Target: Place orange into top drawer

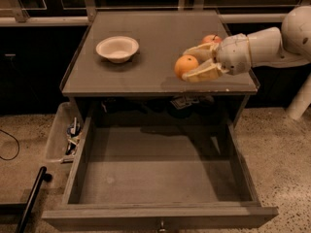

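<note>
The orange (186, 65) is held between the two tan fingers of my gripper (192, 63), lifted above the front right part of the table top (155, 38). The gripper is shut on it and reaches in from the right on a white arm. A redder apple (212, 39) sits on the table just behind the gripper. The top drawer (160, 166) is pulled fully open below the table, wide and grey with a bare flat bottom and a small knob at its front.
A white bowl (117, 48) stands on the table's left side. A clear plastic bin (65, 137) of clutter hangs at the drawer's left. A black pole (31, 198) leans at the lower left. The floor is speckled.
</note>
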Robot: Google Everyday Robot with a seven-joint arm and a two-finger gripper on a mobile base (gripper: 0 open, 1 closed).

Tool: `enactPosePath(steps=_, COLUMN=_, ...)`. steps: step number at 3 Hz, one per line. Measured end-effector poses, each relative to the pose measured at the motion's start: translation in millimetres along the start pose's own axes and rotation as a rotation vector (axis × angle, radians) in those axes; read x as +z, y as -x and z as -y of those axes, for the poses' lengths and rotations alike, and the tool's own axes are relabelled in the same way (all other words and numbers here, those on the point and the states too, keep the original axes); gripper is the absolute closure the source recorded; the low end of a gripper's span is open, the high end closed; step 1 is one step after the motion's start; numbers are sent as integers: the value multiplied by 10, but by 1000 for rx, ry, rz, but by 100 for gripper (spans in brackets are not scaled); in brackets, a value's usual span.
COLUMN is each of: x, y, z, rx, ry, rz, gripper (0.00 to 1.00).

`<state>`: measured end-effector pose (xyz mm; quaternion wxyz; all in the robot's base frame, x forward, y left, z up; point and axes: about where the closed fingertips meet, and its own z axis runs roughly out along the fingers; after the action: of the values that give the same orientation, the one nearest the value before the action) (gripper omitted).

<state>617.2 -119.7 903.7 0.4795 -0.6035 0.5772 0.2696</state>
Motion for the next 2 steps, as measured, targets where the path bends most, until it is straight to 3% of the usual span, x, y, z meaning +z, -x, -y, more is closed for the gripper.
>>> enactPosePath(steps=1, x=-164, y=56, z=-393, rx=-27, ry=-17, rz=-40, gripper=100)
enactPosePath(steps=2, x=-197, y=-67, z=-844, rx=11, ry=-25, rz=-60, gripper=100)
